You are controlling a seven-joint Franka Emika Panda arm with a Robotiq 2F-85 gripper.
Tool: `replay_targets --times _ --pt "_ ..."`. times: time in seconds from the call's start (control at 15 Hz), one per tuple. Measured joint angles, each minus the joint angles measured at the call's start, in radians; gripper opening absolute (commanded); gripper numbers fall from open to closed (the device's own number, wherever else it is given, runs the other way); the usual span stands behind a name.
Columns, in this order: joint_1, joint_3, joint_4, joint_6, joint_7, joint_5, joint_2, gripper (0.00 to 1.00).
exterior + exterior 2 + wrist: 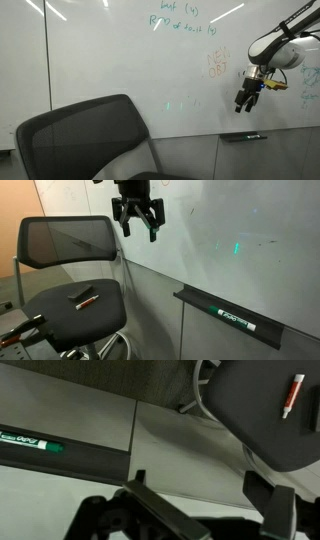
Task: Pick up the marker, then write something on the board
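Gripper [140,230] empty, jaws wide, upper centre before board [240,220]; green marker [236,321] on tray [195,300] lower right, red marker [89,302] on chair seat [60,320] lower left; risk: marker rolls if grasp closes off-centre

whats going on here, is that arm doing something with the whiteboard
A robot arm's gripper hangs open and empty in front of the whiteboard, beside an office chair. It has not picked up anything yet. What looks like a red-tipped marker lies on the chair's seat, and a green marker rests in the tray under the board. The board already carries green handwriting near its top.
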Motion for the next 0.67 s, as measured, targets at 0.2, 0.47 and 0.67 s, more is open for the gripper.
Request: replay_targets --times 0.2,0.47,0.67 --pt "0.000 0.000 0.011 0.000 0.000 0.000 -0.001 1.00" --pt "0.000 0.000 0.013 0.000 0.000 0.000 -0.001 1.00" --pt "0.000 0.000 0.013 0.000 0.000 0.000 -0.001 1.00"
